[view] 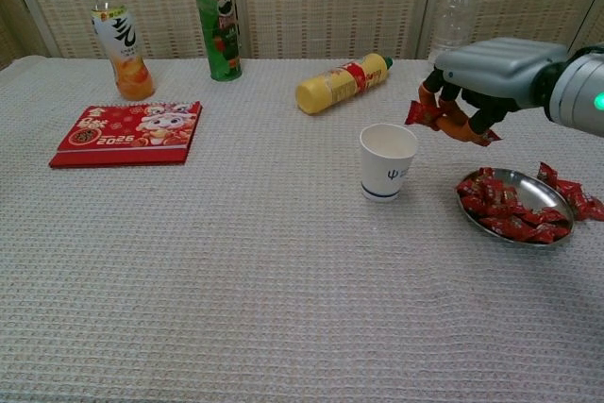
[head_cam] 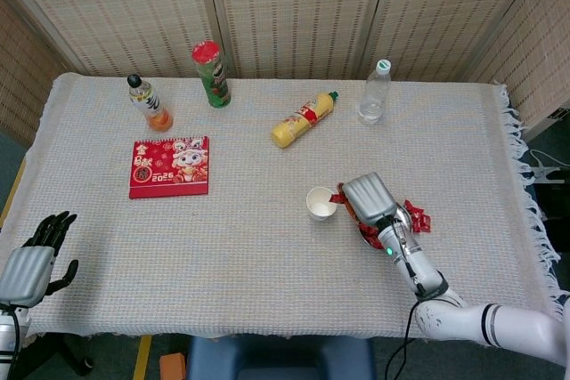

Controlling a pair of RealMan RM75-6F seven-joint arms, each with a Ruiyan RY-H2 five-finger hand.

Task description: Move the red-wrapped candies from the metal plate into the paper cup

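Observation:
My right hand hangs in the air between the metal plate and the white paper cup. It grips red-wrapped candies, which stick out under its fingers just right of the cup's rim. The plate holds a heap of red-wrapped candies. Some more candies lie on the cloth at the plate's right edge. The head view hides most of the plate under the hand. My left hand hangs in the air at the table's near left corner, fingers apart, holding nothing.
A yellow squeeze bottle lies behind the cup. A clear water bottle stands at the back right. At the back left are a green chip can, an orange drink bottle and a red calendar.

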